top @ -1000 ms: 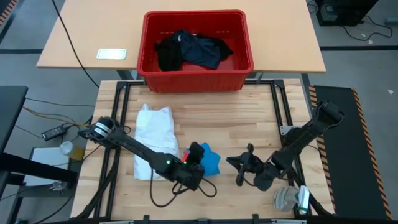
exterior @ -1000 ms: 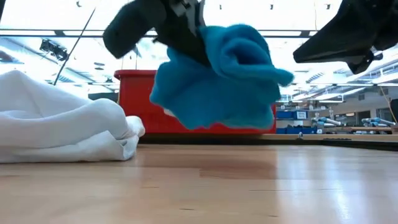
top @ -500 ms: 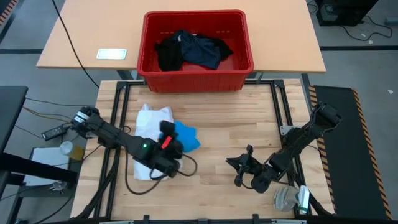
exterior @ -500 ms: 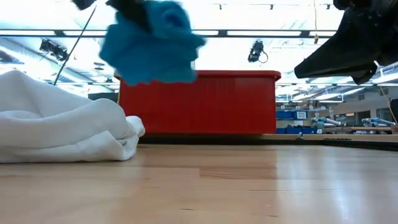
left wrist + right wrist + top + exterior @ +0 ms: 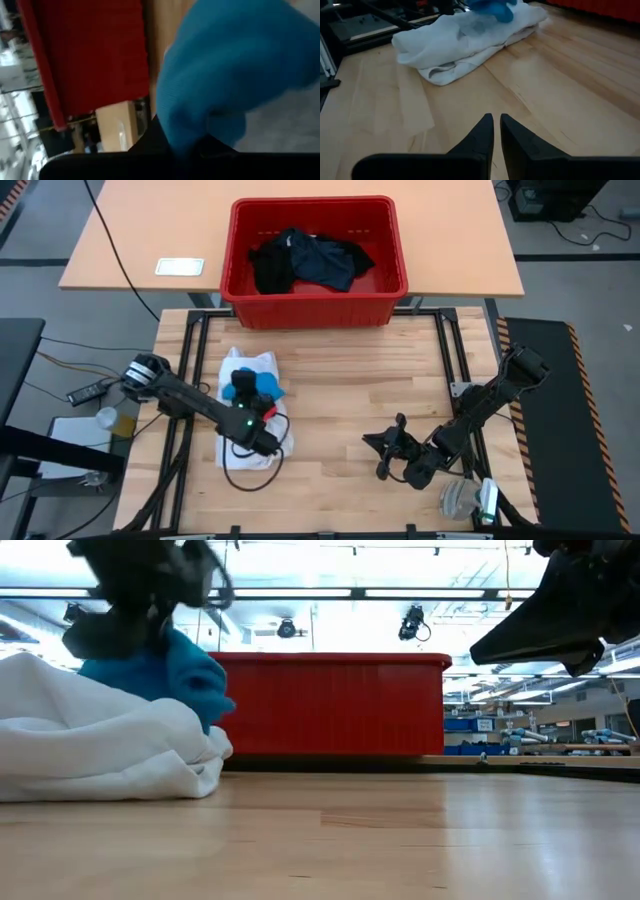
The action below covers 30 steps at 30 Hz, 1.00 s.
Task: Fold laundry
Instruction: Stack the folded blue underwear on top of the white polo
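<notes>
**Blue piece held over white shirt, left side of table**

One small bright blue piece [image 5: 268,385] sits bunched on top of the one white shirt [image 5: 250,370], gripped by the left gripper [image 5: 243,387]. Its fingers are closed tight on the blue cloth; the left wrist view shows blue fabric [image 5: 235,70] pressed right against the dark fingers. In the low view the blue piece [image 5: 175,675] hangs from the gripper and touches the top of the shirt [image 5: 100,750].

The white shirt lies folded in a long bundle on the left part of the wooden table [image 5: 380,400], running from near the far edge toward the near edge. The left arm lies across its near half.

Two dark garments [image 5: 305,260] lie in a heap inside the one red crate [image 5: 390,285], which stands on a separate tan table [image 5: 130,250] just past the far edge of the wooden table; how many pieces exactly is hard to tell.

The right gripper [image 5: 385,452] waits near the near-right part of the table, well apart from the laundry. Its fingers [image 5: 480,132] are nearly together with only a thin gap, holding nothing.

One white card [image 5: 179,267] lies on the tan table, left of the crate.
</notes>
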{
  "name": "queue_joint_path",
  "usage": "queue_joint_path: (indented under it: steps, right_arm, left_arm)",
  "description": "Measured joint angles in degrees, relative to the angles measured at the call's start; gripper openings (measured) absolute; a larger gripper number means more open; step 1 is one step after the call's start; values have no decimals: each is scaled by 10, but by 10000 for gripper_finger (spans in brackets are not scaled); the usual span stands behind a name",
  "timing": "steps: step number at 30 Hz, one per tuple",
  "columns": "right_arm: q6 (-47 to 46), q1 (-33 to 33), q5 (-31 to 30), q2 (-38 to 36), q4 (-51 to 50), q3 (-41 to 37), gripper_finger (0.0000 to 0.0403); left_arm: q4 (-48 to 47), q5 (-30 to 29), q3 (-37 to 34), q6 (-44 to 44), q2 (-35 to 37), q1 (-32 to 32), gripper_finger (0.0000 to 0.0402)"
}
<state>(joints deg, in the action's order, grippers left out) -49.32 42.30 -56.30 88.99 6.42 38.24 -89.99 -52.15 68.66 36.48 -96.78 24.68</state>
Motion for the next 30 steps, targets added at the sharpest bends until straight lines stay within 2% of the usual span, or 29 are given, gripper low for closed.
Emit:
queue_joint_path:
  steps: [5,9,12,16,21,26,28,30]
  right_arm:
    - [3,-2,4,0,3,0,42]
    - [9,-2,4,0,4,0,42]
    - [10,-2,4,0,4,0,42]
    - [13,-4,4,0,3,0,42]
    - [13,-5,4,0,3,0,42]
    - [14,-5,5,0,3,0,42]
    - [14,-6,8,0,3,0,42]
    - [14,-8,9,0,3,0,42]
  left_arm:
    - [-5,-18,-55,58,31,-17,14]
    - [0,-20,-74,54,38,-19,14]
    - [14,32,-76,29,38,-17,14]
    - [99,136,-77,-26,35,-2,32]
    - [190,191,-77,-67,35,20,103]
    - [191,234,-73,-39,35,33,210]
    - [183,264,-58,-18,34,38,243]
    - [172,268,-33,1,35,47,264]
